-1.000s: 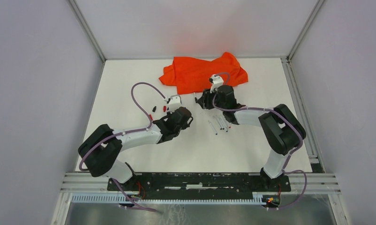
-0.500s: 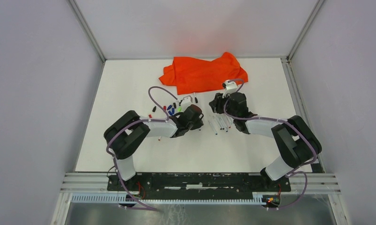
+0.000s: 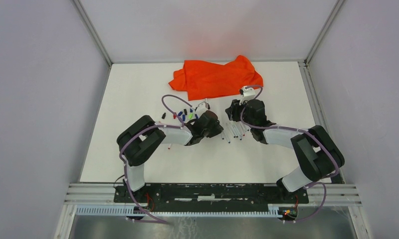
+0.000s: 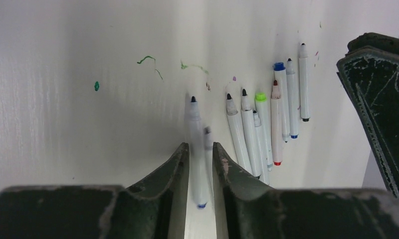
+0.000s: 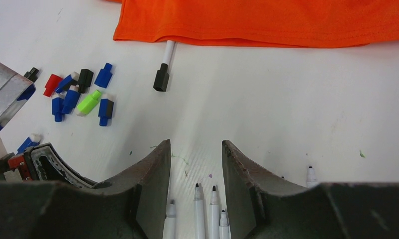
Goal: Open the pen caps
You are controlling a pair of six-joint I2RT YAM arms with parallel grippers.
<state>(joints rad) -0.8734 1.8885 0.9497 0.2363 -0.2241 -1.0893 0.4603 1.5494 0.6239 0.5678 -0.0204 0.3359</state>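
Left of the partly open right gripper [image 5: 195,164], perhaps ten pen caps [image 5: 83,94] lie clustered.

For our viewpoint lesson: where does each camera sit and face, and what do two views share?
Top external: above, behind the bases, looking down on the table; left arm and right arm show.
Left wrist: on left arm, facing uncapped pens; left fingers show.
Right wrist: on right arm, facing pen caps and orange cloth; right fingers show.
Shared: both wrist views show the uncapped pens.
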